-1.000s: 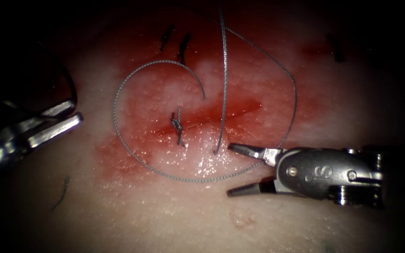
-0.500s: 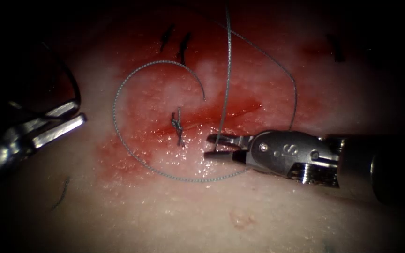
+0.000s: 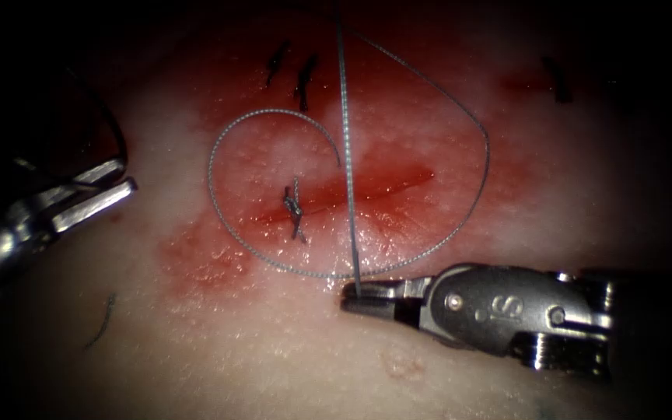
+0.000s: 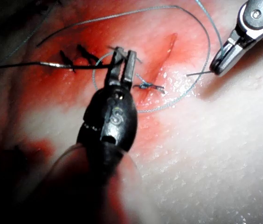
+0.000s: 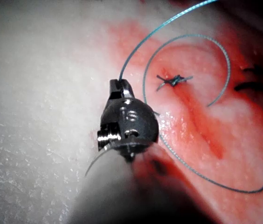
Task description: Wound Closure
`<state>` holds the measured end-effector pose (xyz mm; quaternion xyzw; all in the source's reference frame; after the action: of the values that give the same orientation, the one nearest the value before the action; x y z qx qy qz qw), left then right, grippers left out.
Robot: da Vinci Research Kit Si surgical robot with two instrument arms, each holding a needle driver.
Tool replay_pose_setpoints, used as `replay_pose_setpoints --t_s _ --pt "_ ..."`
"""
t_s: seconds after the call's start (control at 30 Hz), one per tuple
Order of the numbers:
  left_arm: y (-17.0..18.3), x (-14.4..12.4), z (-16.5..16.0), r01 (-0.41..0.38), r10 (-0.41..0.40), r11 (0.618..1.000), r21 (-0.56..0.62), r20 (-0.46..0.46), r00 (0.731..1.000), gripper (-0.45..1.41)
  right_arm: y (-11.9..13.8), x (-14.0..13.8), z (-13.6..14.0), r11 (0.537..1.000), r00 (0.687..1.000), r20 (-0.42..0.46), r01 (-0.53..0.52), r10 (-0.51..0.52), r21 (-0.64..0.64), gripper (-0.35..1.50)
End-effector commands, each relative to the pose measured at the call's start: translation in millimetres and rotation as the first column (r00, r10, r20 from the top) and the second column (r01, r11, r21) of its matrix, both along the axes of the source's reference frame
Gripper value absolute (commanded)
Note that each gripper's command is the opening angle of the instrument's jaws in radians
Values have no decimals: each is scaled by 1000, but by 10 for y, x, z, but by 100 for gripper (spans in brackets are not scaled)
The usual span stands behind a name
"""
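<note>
Working over pale, glistening pork tissue [image 3: 289, 358] smeared with red fluid [image 3: 196, 260], with little room around the short dark-red cut [image 3: 383, 183]. Clamping the right arm's steel needle driver [image 3: 355, 295] fully on the grey braided thread [image 3: 219, 210], just below the cut. Probably best pulling slowly and evenly, sparing the dark knot [image 3: 295, 206]. Hovering well left with the left arm's steel needle driver [image 3: 114, 183], its hold and the needle's place impossible to tell.

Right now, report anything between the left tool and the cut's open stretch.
The thread loop and the tied knot lie between the left tool and the cut's open stretch; the strand held by the right tool crosses the cut there.
</note>
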<state>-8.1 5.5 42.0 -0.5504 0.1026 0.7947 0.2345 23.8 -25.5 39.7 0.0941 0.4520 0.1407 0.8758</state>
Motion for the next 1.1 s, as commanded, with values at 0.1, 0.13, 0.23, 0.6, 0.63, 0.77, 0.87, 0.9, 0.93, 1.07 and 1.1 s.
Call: replay_pose_setpoints --t_s 0.1,0.13,0.23,0.6,0.63,0.77,0.87,0.9,0.93,1.07,1.1 --pt "4 2 10 6 -6 1000 1 -11 1000 -45 -40 24 -43 997 997 4 79 -79 7 -35" --pt "4 4 11 5 -5 1000 1 -11 1000 -45 -47 27 -51 995 995 6 96 -96 6 -35" --pt "5 9 14 7 -7 1000 1 -18 1000 -45 -69 35 -75 990 990 15 138 -138 15 -35" --pt "6 13 19 9 -9 1000 -3 -23 1000 -45 -119 57 -117 956 955 50 290 -292 56 -35" --pt "6 13 20 9 -9 1000 -4 -23 1000 -45 -121 59 -118 952 952 46 299 -302 59 -35" --pt "6 15 21 8 -8 1000 -5 -23 1000 -45 -106 60 -116 961 961 9 276 -276 15 7" --pt "7 17 22 11 -11 1000 -5 -28 1000 -45 -80 53 -112 981 983 -13 182 -184 -69 113" --pt "8 17 23 12 -13 1000 -3 -34 999 -45 -73 50 -111 983 987 -13 159 -160 -87 121" --pt "8 18 23 16 -16 1000 -2 -38 999 -45 -63 45 -110 985 990 -19 135 -137 -107 123" --pt "10 24 27 27 -28 1000 -11 -81 996 -45 -36 26 -108 984 994 -37 98 -104 -147 123" --pt "10 26 28 27 -29 999 -18 -99 995 -45 -32 21 -108 984 995 -39 89 -96 -154 123"
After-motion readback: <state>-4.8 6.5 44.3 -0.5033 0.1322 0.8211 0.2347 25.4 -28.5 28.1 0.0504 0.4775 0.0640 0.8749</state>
